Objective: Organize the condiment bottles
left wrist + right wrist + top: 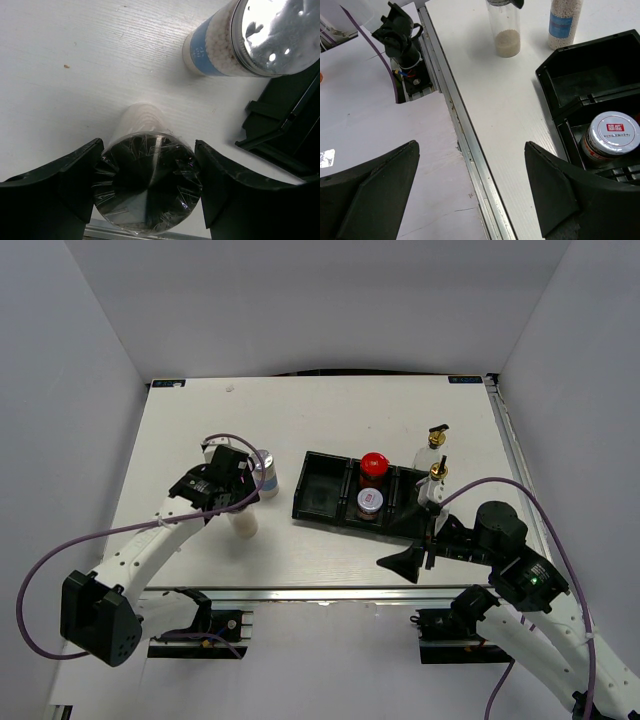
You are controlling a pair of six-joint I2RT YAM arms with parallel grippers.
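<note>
My left gripper (240,504) (148,175) is shut on the lid of a short silver-lidded shaker (246,525) (137,117) that stands on the table left of the black tray (322,492). The shaker also shows in the right wrist view (504,32), clear with beige powder. A blue-labelled shaker (265,473) (220,50) (564,22) stands just beyond it. The tray's middle compartment holds the red-capped jar (373,468) and a white-lidded jar (370,503) (611,136). Two glass bottles with gold spouts (432,447) (435,485) stand at the tray's right end. My right gripper (410,543) (470,190) is open and empty above the table's near edge.
The tray's left compartment (580,82) is empty. The metal rail (465,140) of the table's near edge runs under my right gripper. White walls close in the table on three sides. A purple cable (60,550) loops beside the left arm.
</note>
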